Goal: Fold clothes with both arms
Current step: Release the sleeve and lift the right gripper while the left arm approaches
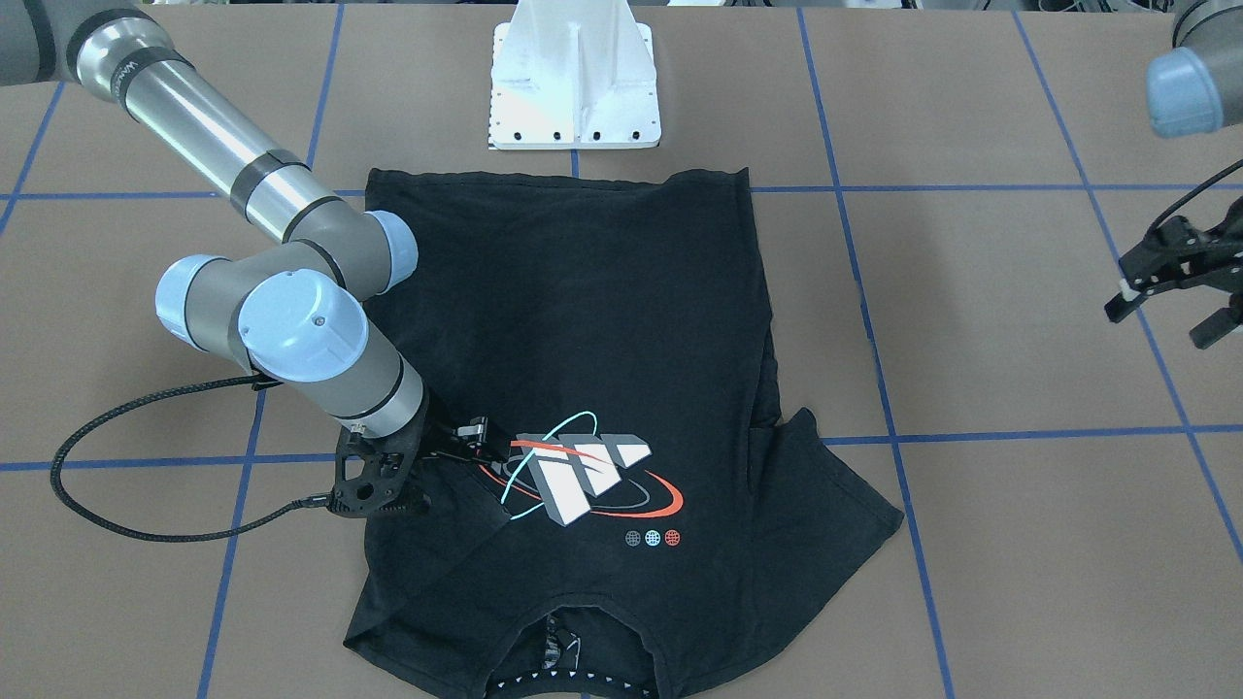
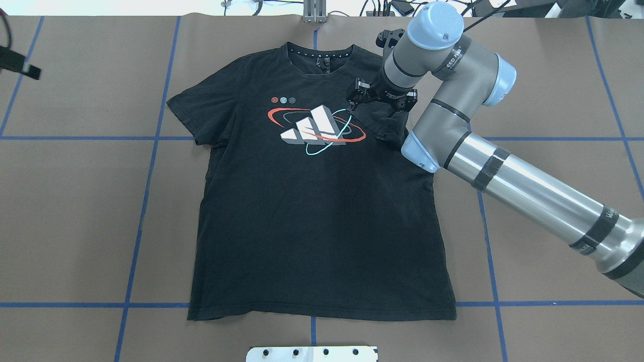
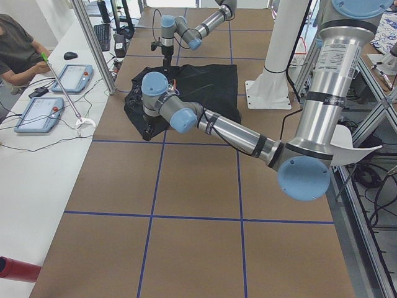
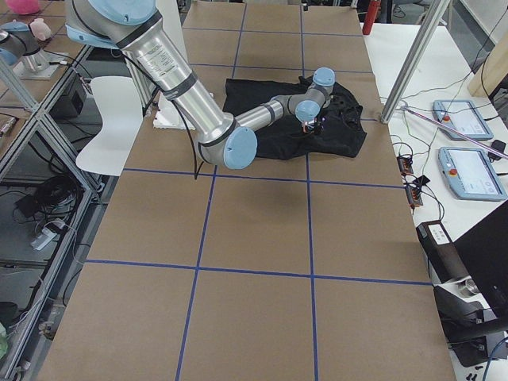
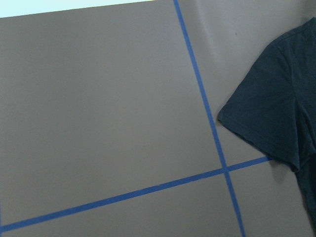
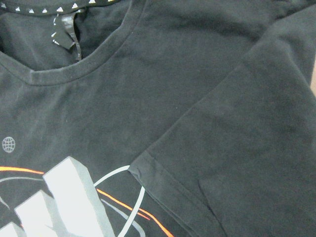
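Observation:
The black T-shirt [image 2: 312,216] lies flat and face up on the brown table, collar on the far side from the robot. Its orbit graphic [image 1: 583,476] and three small dots show. One sleeve [image 6: 237,163] is folded in over the chest, its hem beside the graphic. My right gripper [image 2: 381,99] [image 1: 427,461] hovers open just above that folded sleeve and holds nothing. My left gripper [image 1: 1170,311] [image 2: 15,63] stands open over bare table, well off the shirt's other side. The other sleeve [image 5: 276,108] lies spread out flat.
The white mounting pedestal [image 1: 573,87] stands at the shirt's hem end. Blue tape lines [image 2: 151,166] grid the table. A black cable [image 1: 97,456] loops from the right wrist. A person [image 3: 18,49] sits at a side bench with tablets [image 3: 40,112].

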Tool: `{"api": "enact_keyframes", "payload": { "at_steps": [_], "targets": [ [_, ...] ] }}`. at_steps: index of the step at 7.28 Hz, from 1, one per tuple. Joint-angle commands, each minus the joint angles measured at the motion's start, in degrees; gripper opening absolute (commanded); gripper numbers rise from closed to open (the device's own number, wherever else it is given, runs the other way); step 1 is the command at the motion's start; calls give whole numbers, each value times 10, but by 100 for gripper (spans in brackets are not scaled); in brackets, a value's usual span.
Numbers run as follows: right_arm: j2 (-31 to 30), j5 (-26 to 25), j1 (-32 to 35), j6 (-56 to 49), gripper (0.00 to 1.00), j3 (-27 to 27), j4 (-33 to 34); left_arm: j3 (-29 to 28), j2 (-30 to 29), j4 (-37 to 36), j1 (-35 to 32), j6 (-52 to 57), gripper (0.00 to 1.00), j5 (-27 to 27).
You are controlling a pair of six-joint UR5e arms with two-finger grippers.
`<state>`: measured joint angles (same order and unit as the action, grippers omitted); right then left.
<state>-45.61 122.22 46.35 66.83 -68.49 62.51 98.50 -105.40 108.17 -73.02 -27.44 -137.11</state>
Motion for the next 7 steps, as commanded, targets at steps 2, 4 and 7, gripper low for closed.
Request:
{"api": "enact_keyframes", "payload": {
  "at_steps": [2, 4, 7],
  "targets": [
    [-109, 42, 22, 15, 99, -135, 4, -226, -173, 94, 66, -20, 97, 37],
    [-188, 47, 32, 15, 99, -210, 3, -356, -190, 235, 123, -42, 88, 85],
    [-225, 49, 37, 15, 99, -237, 2, -407, -206, 265, 157, -67, 75, 111]
  ]
}}
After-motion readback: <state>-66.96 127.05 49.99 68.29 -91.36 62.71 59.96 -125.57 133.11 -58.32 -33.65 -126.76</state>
